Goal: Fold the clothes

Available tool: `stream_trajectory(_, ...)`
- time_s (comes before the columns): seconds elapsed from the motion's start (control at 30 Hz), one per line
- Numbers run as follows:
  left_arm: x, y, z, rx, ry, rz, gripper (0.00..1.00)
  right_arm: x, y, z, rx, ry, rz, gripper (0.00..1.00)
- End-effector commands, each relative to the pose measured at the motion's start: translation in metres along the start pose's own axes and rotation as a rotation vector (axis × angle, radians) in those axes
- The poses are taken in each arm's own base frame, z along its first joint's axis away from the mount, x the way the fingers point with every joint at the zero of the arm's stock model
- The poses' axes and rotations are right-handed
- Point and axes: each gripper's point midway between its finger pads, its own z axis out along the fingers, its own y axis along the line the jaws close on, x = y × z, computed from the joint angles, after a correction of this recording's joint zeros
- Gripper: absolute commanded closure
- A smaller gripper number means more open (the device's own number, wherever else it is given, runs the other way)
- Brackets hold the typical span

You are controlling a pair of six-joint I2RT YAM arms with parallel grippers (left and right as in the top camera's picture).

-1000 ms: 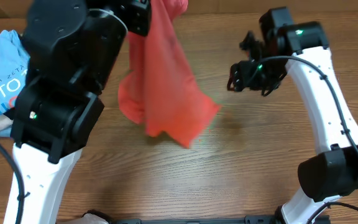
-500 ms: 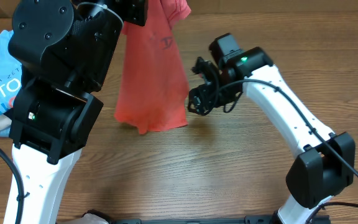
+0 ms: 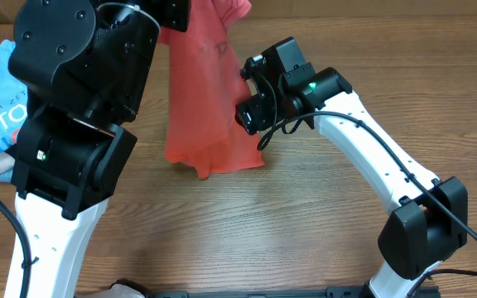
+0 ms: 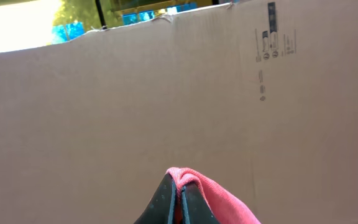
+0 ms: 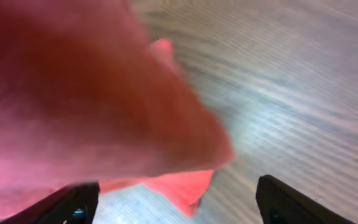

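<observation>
Right gripper (image 3: 249,114): jaws spread wide, nothing between them. T-shirt (image 3: 205,108) lies immediately left of it, side edge at the jaws' mouth. The shirt hangs lengthwise from the top-centre of the overhead frame down to mid-frame. Left gripper (image 4: 179,199) is clamped on its upper fold. Right arm (image 3: 371,170) reaches up from the lower right, elbow bent, wrist turned left.

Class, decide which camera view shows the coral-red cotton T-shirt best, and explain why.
Overhead: most of the coral-red cotton T-shirt is visible there, hanging down. The left wrist view shows mostly cardboard, with just a pinched fold in the left gripper; the right wrist view shows only a blurred close-up.
</observation>
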Motion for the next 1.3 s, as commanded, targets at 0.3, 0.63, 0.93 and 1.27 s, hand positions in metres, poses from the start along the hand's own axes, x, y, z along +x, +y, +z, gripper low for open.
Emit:
stream_trajectory(0.3,-0.039,0.016,-0.025,-0.047,-0.097,0.018,0.96,-0.010,-0.003,0.017,-0.017,-0.033,-0.031,0.13)
stream_trajectory(0.63,-0.037,0.024,-0.026,-0.086,-0.085,0.027,0.96,-0.011,-0.002,0.030,-0.039,-0.031,-0.030,0.31)
stream_trajectory(0.93,-0.035,0.024,-0.026,-0.088,-0.078,0.029,0.96,-0.035,0.017,0.026,-0.149,-0.134,-0.071,0.31)
stream_trajectory(1.27,-0.035,0.024,-0.026,-0.088,-0.075,0.045,0.96,-0.042,0.028,0.023,-0.205,-0.172,-0.138,0.64)
